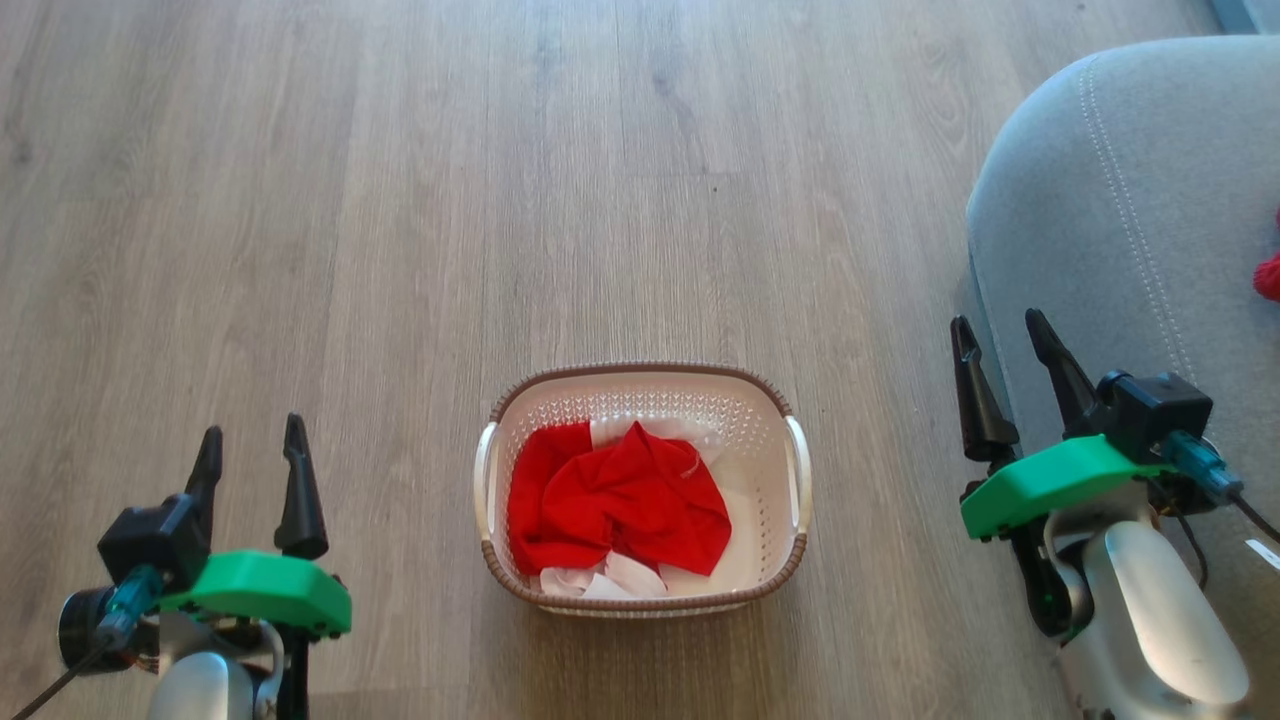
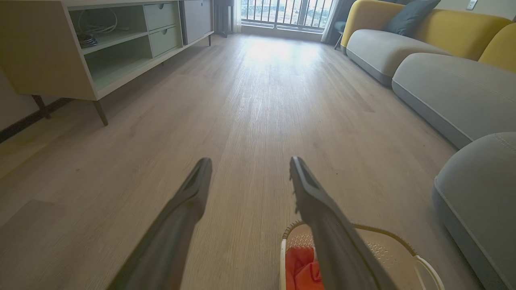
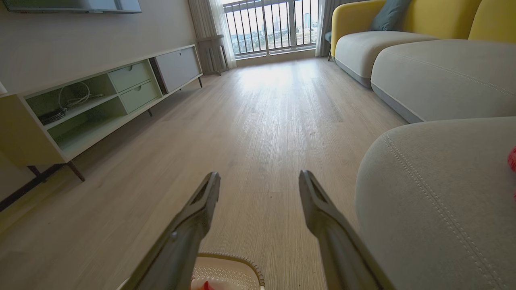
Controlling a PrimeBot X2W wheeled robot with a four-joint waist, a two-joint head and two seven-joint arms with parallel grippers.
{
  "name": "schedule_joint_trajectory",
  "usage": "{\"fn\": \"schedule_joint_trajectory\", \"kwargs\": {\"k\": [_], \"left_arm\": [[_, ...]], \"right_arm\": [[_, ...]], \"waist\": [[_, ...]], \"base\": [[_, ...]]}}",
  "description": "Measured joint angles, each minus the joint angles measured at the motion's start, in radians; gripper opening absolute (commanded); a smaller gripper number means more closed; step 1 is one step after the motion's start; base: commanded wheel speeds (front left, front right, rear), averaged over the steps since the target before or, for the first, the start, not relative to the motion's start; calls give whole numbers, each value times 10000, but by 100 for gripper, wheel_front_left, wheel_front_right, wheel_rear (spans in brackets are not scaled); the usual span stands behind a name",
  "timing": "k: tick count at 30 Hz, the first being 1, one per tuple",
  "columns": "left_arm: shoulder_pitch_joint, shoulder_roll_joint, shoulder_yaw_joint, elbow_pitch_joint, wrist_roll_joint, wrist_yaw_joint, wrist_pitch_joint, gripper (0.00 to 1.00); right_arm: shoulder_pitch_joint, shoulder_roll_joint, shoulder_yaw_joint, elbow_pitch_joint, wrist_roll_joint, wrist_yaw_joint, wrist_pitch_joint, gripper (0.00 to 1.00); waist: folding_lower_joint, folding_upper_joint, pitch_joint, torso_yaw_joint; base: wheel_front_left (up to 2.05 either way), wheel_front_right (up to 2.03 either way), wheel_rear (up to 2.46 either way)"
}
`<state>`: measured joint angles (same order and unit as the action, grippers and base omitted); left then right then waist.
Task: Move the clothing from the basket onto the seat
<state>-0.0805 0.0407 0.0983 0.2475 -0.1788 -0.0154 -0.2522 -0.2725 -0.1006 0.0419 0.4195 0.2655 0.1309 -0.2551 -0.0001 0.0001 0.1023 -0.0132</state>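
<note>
Currently on the pale wood-plank floor (image 1: 400,200): one small oval cream-white perforated plastic basket (image 1: 640,372) with a brown woven-look rim and two side handles, standing upright between the two arms.

Contents: crumpled bright red fabric clothing (image 1: 615,500) with white trim, lying across the basket's left and middle.

To its right, apart from it: large grey upholstered seat cushion (image 1: 1120,200), rounded corner, pale stitching. A small red patch (image 1: 1270,275) sits at its far edge, too cut off to identify.

Left gripper (image 1: 253,427): fingers spread, empty, over bare floor.

Right gripper (image 1: 998,320): fingers spread, empty, beside the seat's near corner.
</note>
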Motion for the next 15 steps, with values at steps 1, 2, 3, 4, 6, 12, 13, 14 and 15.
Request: {"fn": "schedule_joint_trajectory", "kwargs": {"k": [1,2,3,4,6,12,13,14,15], "left_arm": [[0,0,0,-12,0,0,0,100],[0,0,0,-19,0,6,0,100],[0,0,-4,-27,0,10,0,100],[0,0,-4,-33,0,10,0,100],[-1,0,-8,-33,0,8,0,100],[-12,0,-324,107,-2,-69,0,100],[-19,0,-389,192,-4,-92,0,100],[-28,0,-474,278,-36,-94,0,100],[-49,0,-598,362,-107,-113,0,100]], "right_arm": [[-1,0,0,-6,0,0,0,100],[-1,2,0,-8,0,0,0,100],[-2,2,0,-12,0,0,0,100],[-2,2,0,-17,0,0,0,100],[-3,2,-4,-54,0,0,0,100],[-39,8,-23,-284,-2,0,0,100],[-61,10,-23,-355,-4,0,0,100],[-93,10,-25,-431,-4,0,0,100],[-152,10,-29,-510,-4,0,0,100]], "waist": [[0,0,23,0],[0,0,45,0],[0,0,67,-2],[0,0,91,-4],[0,0,148,-12],[0,0,449,-35],[0,0,529,-44],[0,0,622,-56],[0,0,736,-69]], "base": [[0,0,0],[0,0,0],[0,0,0],[0,0,0],[0,0,0],[0,0,0],[0,0,0],[0,0,0],[0,0,0]]}}
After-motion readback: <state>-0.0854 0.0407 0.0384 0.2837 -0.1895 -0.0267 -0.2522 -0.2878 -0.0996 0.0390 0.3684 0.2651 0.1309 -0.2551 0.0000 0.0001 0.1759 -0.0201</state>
